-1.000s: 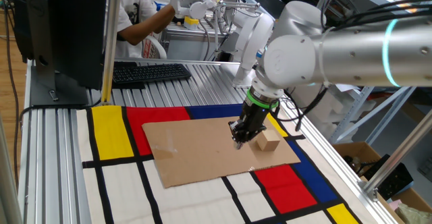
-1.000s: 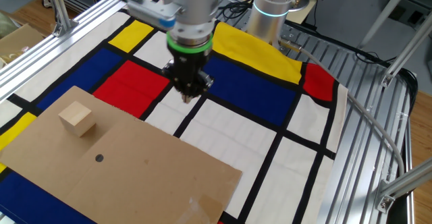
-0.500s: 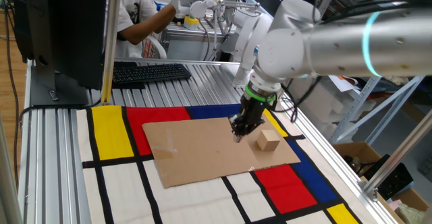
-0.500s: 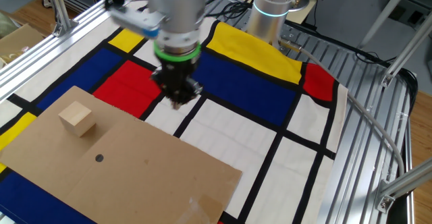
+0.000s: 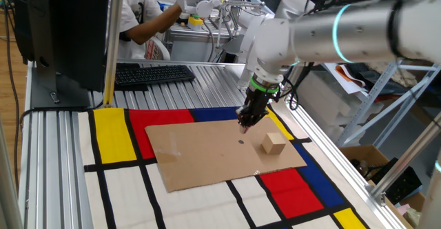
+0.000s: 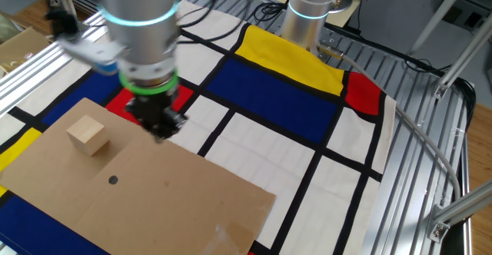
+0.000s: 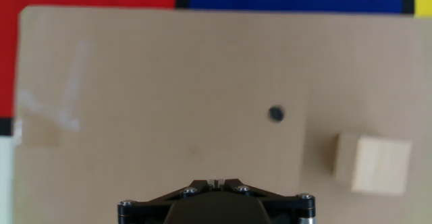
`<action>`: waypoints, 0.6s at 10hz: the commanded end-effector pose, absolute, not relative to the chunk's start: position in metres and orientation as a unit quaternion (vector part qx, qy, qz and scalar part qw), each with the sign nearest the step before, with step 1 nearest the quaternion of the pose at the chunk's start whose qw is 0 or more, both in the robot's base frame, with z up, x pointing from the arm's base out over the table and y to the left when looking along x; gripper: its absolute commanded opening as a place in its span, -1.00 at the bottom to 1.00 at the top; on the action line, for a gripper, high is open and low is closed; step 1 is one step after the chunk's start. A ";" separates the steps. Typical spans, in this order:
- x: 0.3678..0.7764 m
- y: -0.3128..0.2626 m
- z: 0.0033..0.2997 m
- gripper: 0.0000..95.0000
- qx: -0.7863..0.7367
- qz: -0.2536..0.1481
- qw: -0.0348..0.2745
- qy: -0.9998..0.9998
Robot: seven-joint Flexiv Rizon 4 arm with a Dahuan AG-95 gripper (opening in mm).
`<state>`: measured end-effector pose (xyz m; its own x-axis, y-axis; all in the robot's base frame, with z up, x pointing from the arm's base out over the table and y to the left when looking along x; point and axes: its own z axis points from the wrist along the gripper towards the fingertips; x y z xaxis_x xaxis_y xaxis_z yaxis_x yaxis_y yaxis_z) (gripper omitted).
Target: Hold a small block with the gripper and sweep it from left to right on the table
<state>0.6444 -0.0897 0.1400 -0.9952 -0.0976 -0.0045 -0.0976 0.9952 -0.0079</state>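
Note:
The small block (image 5: 273, 143), a plain tan wooden cube, lies on a brown cardboard sheet (image 5: 207, 156) over the coloured mat (image 5: 114, 136) of the ribbed table (image 5: 55, 160). My gripper (image 5: 244, 124) hangs well above the sheet's middle, shut and holding nothing, a short way from the block. In the other fixed view the gripper (image 6: 161, 132) is to the right of the block (image 6: 86, 135). The hand view shows the block (image 7: 373, 163) to the right of the closed gripper (image 7: 216, 182).
A small black dot (image 7: 275, 114) marks the cardboard between gripper and block. A keyboard (image 5: 151, 73) and a monitor (image 5: 62, 29) stand at the table's back, with a person (image 5: 141, 15) behind. The arm's base (image 6: 311, 13) rises at the mat's edge.
The shut gripper has travelled to over the middle of the cardboard, ending nearer the block. The block has stayed where it was.

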 end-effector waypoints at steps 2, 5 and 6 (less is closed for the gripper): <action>0.671 -0.120 0.141 -1.00 -0.058 -0.010 -0.003 0.998; 0.690 -0.148 0.143 -1.00 -0.065 -0.010 -0.004 0.998; 0.694 -0.155 0.143 -1.00 -0.068 -0.010 -0.004 0.998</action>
<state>0.6965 -0.1578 0.1429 -0.9906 -0.1366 0.0083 -0.1367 0.9905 -0.0165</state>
